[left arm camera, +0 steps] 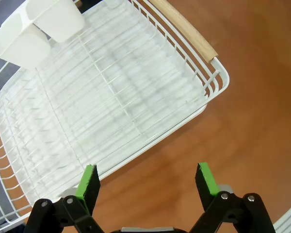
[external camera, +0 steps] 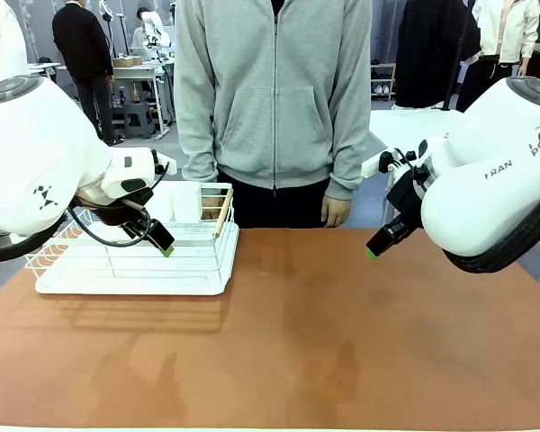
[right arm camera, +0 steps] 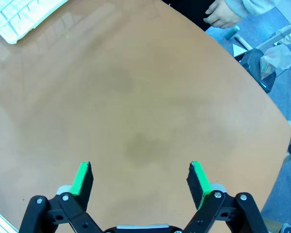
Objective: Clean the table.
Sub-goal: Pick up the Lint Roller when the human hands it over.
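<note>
Desk (external camera: 324, 342) runs across the whole front view, reddish-brown top, bare apart from a white wire rack (external camera: 135, 270) at its far left. Left arm (external camera: 36, 171): jaws spread wide, nothing held, hovering over the rack's near edge where it meets the desk, per my left wrist view. Right arm (external camera: 495, 171): jaws also wide open and empty, hanging above bare desk on the right side, well apart from the rack. Rack holds white tubs (external camera: 186, 202) at its far end and has a wooden bar (external camera: 223, 211) on one side. Person (external camera: 274, 99) stands at the far edge, hand (external camera: 336, 211) down, not touching anything. No cloth, no litter that I can see, only a faint darker patch (right arm camera: 140, 145) mid-desk. I'd judge no cleaning step is in hand, either pre-start or finished. If anything's left, the next move is probably withdrawing both arms, with the rack left where it is.
</note>
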Robot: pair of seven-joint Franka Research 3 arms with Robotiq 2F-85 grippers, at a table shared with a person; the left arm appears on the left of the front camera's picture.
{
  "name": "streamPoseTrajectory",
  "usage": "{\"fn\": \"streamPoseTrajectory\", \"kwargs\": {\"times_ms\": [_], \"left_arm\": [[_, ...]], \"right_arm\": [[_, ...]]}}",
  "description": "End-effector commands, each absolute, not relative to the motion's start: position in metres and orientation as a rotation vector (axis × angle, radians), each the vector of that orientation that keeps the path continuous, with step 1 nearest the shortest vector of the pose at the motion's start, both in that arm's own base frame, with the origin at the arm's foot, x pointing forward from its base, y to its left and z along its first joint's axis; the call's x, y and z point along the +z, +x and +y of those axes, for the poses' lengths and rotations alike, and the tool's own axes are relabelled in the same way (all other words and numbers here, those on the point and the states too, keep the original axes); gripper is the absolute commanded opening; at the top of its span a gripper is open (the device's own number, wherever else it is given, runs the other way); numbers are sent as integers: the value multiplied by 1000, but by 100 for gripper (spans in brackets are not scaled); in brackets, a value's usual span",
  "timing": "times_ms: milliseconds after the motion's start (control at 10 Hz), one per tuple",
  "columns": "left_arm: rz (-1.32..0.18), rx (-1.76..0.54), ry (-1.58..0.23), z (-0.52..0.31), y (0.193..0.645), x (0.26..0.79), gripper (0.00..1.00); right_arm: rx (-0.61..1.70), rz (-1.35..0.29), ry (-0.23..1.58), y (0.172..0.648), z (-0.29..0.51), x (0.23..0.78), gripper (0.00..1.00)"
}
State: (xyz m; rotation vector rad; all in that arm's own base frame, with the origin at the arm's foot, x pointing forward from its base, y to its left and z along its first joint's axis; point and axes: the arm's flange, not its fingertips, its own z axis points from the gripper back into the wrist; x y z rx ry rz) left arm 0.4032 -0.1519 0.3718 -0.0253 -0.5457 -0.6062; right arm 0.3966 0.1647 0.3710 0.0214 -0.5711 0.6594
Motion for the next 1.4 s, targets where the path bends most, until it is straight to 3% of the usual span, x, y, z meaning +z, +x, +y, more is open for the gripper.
{"fn": "streamPoseTrajectory", "kwargs": {"times_ms": [0,300,700,900,1300], "left_arm": [[-546,-606,-25,-152,403,372,100],[-512,-532,-431,-101,387,445,100],[-492,-505,-923,7,345,488,100],[-523,-436,-1066,71,323,490,100],[-560,-214,-1249,179,285,475,100]], "right_arm": [[659,-571,21,397,165,371,100],[447,-515,316,406,118,439,100],[196,-396,678,406,8,488,100],[76,-334,889,399,-66,496,100],[-164,-313,1122,383,-198,478,100]]}}
